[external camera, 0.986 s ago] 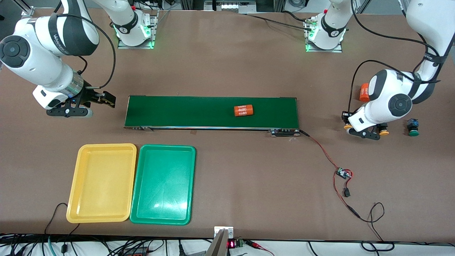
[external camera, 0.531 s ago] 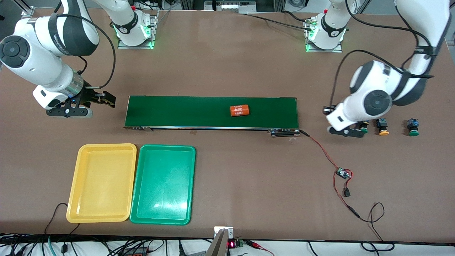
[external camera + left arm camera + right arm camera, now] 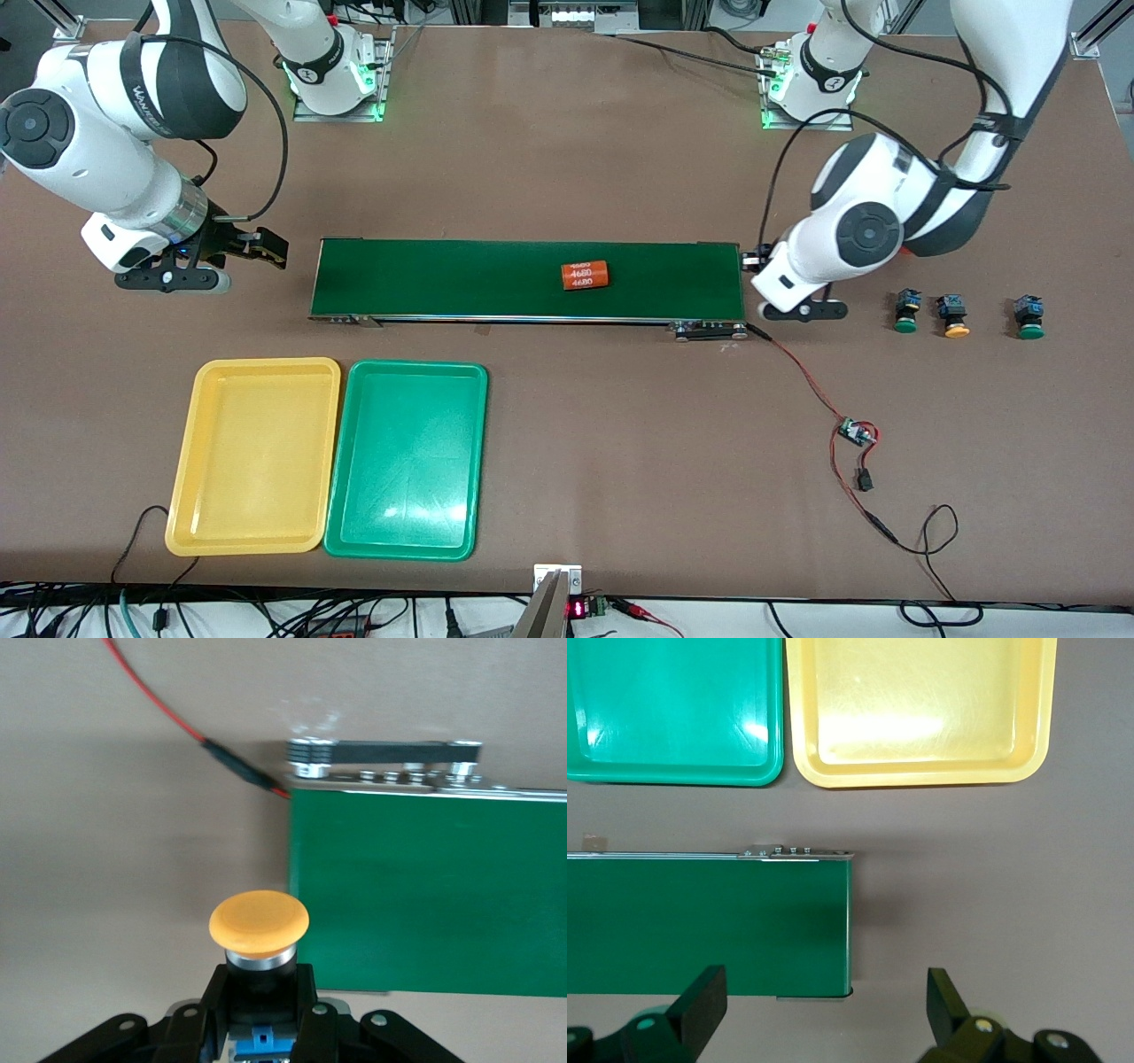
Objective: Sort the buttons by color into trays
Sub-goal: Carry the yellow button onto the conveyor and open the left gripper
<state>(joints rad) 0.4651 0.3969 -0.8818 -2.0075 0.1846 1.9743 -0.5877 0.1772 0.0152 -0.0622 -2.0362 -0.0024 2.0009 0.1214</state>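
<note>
Brown tabletop fills the front view, with a dark green belt (image 3: pixel 527 280) across its middle and an orange cylinder (image 3: pixel 586 276) lying on it. The yellow tray (image 3: pixel 190 461) and green tray (image 3: pixel 467 461) sit side by side, nearer the camera than the belt, toward the right arm's end. Three buttons rest in a row toward the left arm's end: a green one (image 3: pixel 904 311), a yellow one (image 3: pixel 953 316) and another green one (image 3: pixel 1029 317). The left gripper (image 3: pixel 802 310) hangs just off the belt's end, between the belt and that row. The right gripper (image 3: pixel 173 279) waits over bare table off the belt's other end.

From the left wrist, the left gripper (image 3: pixel 259 1028) is clamped on the body of a yellow-capped button (image 3: pixel 259 920), cap pointing away from the wrist and its stem running along the fingers (image 3: pixel 306 1010). The belt's end edge lies just beside the cap, so the belt is one short step away, toward the right arm.

From the right wrist, the right gripper (image 3: pixel 824 1005) stands spread wide with nothing between its fingers (image 3: pixel 700 997), over bare table just off the belt's end; both trays show past the belt. My guess is the left arm will set the button on the belt, since the trays lie much closer to the right arm.
</note>
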